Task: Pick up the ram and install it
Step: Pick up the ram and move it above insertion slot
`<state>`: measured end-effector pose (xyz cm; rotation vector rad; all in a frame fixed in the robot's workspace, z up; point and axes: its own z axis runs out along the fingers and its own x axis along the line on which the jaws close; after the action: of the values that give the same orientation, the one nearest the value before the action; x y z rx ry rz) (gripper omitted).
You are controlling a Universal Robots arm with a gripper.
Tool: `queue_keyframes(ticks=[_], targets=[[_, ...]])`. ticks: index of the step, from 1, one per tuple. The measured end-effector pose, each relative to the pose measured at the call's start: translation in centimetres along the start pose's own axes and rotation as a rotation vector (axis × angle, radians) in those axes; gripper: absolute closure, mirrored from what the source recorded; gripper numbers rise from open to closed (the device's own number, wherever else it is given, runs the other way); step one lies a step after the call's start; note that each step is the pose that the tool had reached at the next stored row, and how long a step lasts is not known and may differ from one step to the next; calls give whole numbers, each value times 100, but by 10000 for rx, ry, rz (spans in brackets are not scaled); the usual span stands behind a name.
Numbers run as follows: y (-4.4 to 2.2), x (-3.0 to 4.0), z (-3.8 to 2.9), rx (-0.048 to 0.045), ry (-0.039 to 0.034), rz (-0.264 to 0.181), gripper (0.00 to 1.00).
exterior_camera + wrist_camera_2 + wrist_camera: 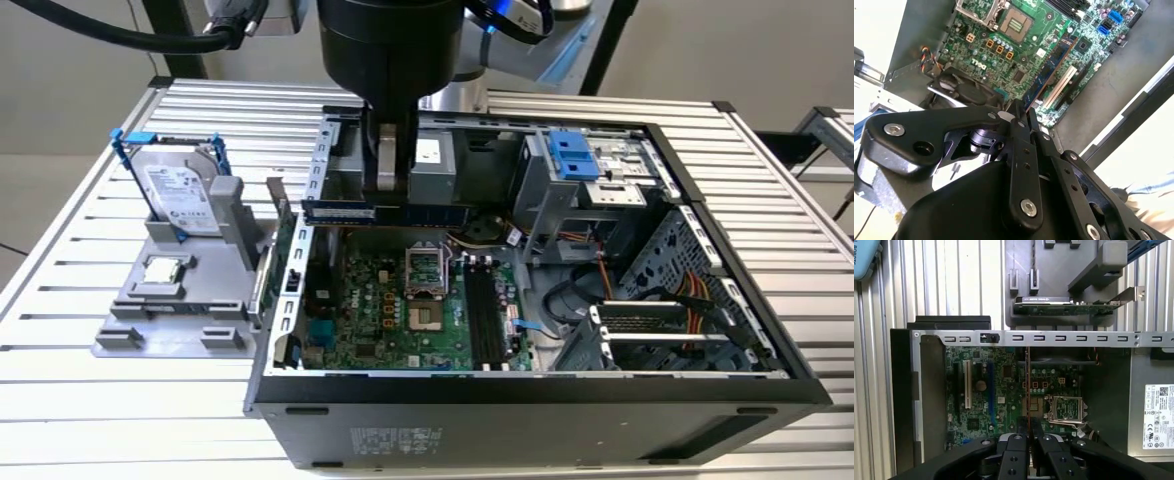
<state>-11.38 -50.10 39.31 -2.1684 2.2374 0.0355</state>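
The ram (358,212) is a slim bluish-green stick hanging level above the open computer case, over the far edge of the green motherboard (387,310). My gripper (387,195) comes straight down from above and is shut on the ram near its middle. In both wrist views the ram (1049,67) (1027,385) shows edge-on, running out from between the black fingers (1015,112) (1016,440) over the board. The black memory slots (487,320) lie on the board toward the exterior view's right, below and nearer than the ram.
A grey stand (134,320) at the exterior view's left holds a silver hard drive (180,190) in a blue frame and a small square chip (163,268). An expansion card (1064,307) stands on it. Case walls (534,400), the drive cage (587,170) and cables (667,300) surround the board.
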Motion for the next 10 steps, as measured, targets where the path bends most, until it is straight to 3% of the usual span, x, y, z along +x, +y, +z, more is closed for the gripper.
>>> queue_keyframes(ticks=[10], targets=[[-118, -3, 0, -18, 2, 1, 100]])
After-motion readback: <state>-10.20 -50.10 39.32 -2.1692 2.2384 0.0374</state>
